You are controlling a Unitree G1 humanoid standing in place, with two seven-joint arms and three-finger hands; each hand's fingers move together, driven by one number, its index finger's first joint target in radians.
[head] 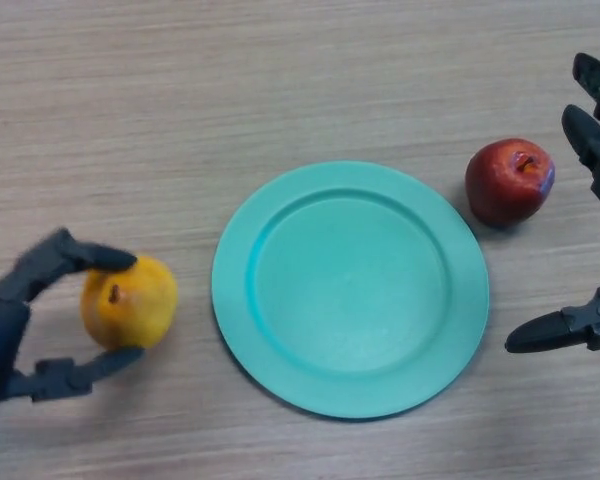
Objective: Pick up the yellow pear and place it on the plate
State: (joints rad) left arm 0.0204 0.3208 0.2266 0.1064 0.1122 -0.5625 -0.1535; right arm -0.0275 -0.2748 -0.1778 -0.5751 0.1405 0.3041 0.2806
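A yellow pear [132, 303] is held just above the wooden table to the left of a round teal plate [280, 360]. My left hand [5, 325] is at the lower left, its fingers and thumb curled round the pear from above and below. The plate holds nothing. My right hand [592, 200] shows at the right edge, open, its fingers spread apart and holding nothing.
A red apple [510, 181] stands on the table just right of the plate's upper rim, close to my right hand's fingers [592, 135]. The wooden table [230, 90] stretches across the back.
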